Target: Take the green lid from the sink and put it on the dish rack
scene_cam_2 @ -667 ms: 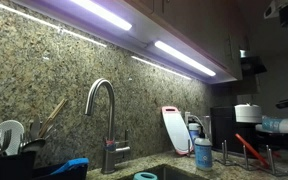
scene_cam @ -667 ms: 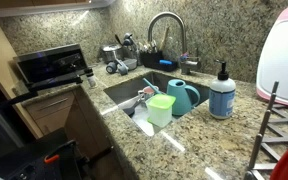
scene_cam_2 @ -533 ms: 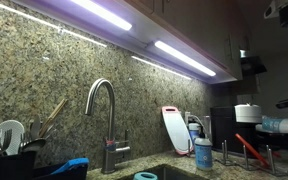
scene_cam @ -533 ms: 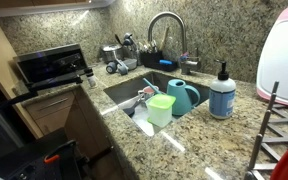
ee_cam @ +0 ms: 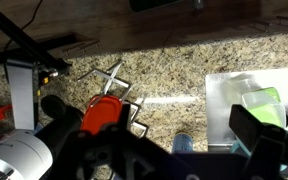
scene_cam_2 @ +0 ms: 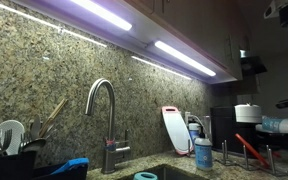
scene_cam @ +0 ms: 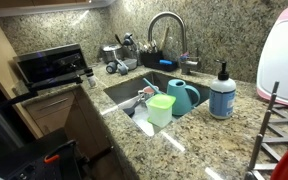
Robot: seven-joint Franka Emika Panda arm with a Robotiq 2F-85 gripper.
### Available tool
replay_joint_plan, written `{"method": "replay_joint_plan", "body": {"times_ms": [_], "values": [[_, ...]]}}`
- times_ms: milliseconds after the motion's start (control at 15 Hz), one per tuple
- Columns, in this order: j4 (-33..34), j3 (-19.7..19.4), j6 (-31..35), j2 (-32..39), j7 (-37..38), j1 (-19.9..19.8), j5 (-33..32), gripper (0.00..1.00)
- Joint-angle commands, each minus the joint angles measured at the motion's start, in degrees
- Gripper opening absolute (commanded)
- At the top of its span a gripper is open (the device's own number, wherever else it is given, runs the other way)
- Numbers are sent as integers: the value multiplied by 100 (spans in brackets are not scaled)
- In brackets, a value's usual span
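Observation:
The green lid (scene_cam: 161, 108) stands at the near edge of the sink (scene_cam: 124, 88), beside a teal jug (scene_cam: 182, 95). In the wrist view the green lid (ee_cam: 264, 104) lies in the sink (ee_cam: 222, 95) at the right. The dish rack (scene_cam: 280, 128) stands on the counter at the lower right; it also shows in the wrist view (ee_cam: 117, 84) and in an exterior view (scene_cam_2: 256, 152). My gripper (ee_cam: 154, 125) is open and empty, high above the counter between rack and sink. Its right finger hides part of the lid. I can make the gripper out in an exterior view.
A curved chrome faucet (scene_cam: 169, 30) rises behind the sink. A blue soap bottle (scene_cam: 222, 92) stands on the counter between sink and rack. A black utensil caddy (scene_cam: 149, 50) is at the back. A red item (ee_cam: 101, 116) lies in the rack. A white cutting board (scene_cam_2: 174, 128) leans on the wall.

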Motion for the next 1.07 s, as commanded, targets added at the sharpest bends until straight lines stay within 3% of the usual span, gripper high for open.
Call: {"method": "replay_joint_plan", "body": {"times_ms": [0,400,667,1000], "values": [[204,21,50,-15,68,175,-89,100],[962,-89,83,389,-617,851,155,100],[1589,-613,-293,1028,-1543,1247,823,100],[2157,-1234,-985,1795,-2799,1399,1560,100]]}}
